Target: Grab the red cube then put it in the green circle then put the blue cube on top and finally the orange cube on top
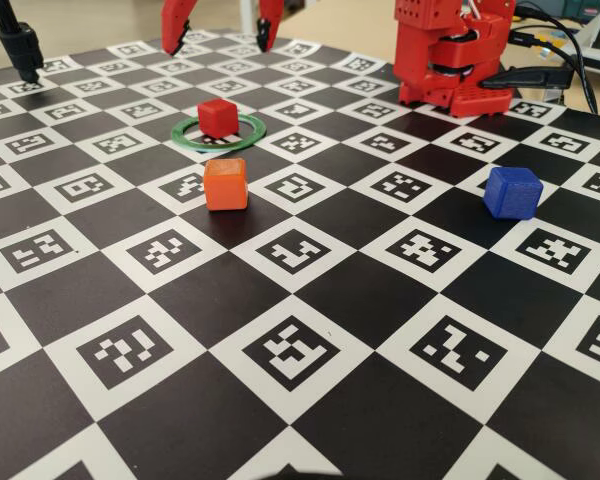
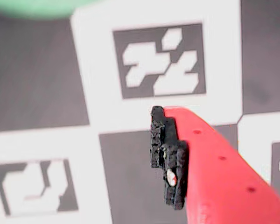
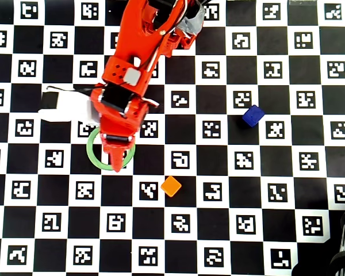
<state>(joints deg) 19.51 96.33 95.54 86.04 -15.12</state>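
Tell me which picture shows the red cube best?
The fixed view: the red cube sits in plain sight inside the green circle, nothing blocking it. In the overhead view the arm hangs over the ring and hides the cube. The wrist view shows only the checkered board, one finger and an edge of the green ring.

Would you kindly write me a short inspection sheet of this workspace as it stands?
Surface: checkerboard mat printed with square markers, flat.
Job's things: red cube sits inside the green circle; orange cube lies just in front of the ring in the fixed view; blue cube sits apart, to the right in that view.
Clutter: nothing seen.
Grippers: tool open, raised above the mat behind the ring, holding nothing.
Cables: black cables run behind the arm's base.
Surroundings: black stand at the far left corner in the fixed view.
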